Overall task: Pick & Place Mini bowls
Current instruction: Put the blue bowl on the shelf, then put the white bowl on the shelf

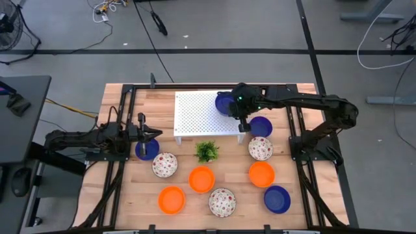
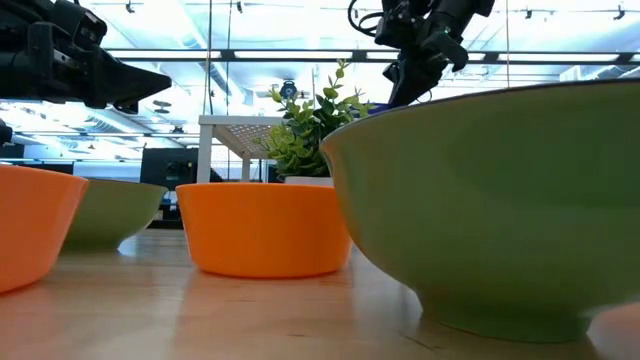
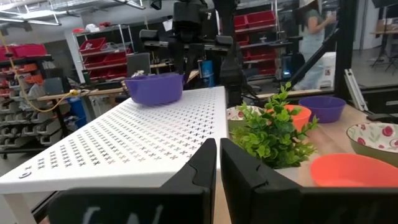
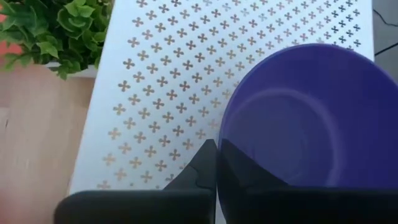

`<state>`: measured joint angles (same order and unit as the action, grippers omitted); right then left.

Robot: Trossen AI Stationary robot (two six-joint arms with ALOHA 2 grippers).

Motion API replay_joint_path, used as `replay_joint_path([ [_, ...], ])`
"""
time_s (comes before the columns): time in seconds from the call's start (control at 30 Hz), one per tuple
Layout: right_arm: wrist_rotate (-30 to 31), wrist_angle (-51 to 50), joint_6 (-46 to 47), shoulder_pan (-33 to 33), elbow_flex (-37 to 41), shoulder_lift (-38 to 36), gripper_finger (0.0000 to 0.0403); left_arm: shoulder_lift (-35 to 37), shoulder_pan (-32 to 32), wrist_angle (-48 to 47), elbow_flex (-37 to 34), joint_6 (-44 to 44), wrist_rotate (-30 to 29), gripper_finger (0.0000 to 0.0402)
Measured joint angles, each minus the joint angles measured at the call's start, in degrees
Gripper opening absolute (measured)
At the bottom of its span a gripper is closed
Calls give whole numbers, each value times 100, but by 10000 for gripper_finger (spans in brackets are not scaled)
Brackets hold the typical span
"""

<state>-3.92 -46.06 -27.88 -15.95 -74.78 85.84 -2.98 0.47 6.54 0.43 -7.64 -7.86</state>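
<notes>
A blue mini bowl (image 1: 224, 104) is on the far right part of the white perforated rack (image 1: 195, 117); it also shows in the left wrist view (image 3: 154, 88). My right gripper (image 1: 242, 116) is shut on it. My left gripper (image 1: 148, 134) is shut and empty, pointing toward the rack, just above another blue bowl (image 1: 147, 151) that stands on its base on the table at the left. The other blue, orange and speckled bowls stand on the table in front of the rack. My right gripper pinches the blue bowl's rim (image 4: 219, 146) on the side toward the table's right edge, one finger outside the wall (image 4: 200, 168) and one inside the bowl. The fingers come from above, slanting down. The bowl is upright at the rack's top; whether its base rests there I cannot tell.
A small green plant (image 1: 207, 151) stands in front of the rack. On the table are a blue bowl (image 1: 260, 127), speckled bowls (image 1: 260, 148) (image 1: 164, 165) (image 1: 222, 202), orange bowls (image 1: 201, 179) (image 1: 171, 199) (image 1: 261, 173) and a blue bowl (image 1: 277, 198). The rack's left part is bare.
</notes>
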Motion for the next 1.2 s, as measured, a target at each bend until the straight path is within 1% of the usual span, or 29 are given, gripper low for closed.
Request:
replay_joint_path([
  [0.1,-2,24,22,-21,2,2,11,-2,0,5,0,0,0,28],
  [0.17,-6,-16,34,-28,8,5,22,0,0,5,-2,0,0,28],
  [0.3,2,-2,46,-28,22,20,63,0,0,5,0,0,0,28],
  [0.37,175,93,99,-28,22,20,89,-1,0,5,-1,2,0,28],
  [0.5,773,368,148,-28,22,20,136,-2,0,7,0,2,133,28],
  [0.67,901,443,146,-28,22,-21,174,-2,0,7,-1,7,321,28],
  [0.8,905,444,145,-8,22,-148,185,-2,0,9,0,121,363,28],
  [1.0,925,439,250,98,22,-470,180,-2,0,69,0,142,363,28],
  [1.1,923,443,623,320,22,-743,171,-4,0,54,82,82,312,28],
  [1.2,760,496,1083,705,82,-997,162,4,0,118,363,64,166,28],
])
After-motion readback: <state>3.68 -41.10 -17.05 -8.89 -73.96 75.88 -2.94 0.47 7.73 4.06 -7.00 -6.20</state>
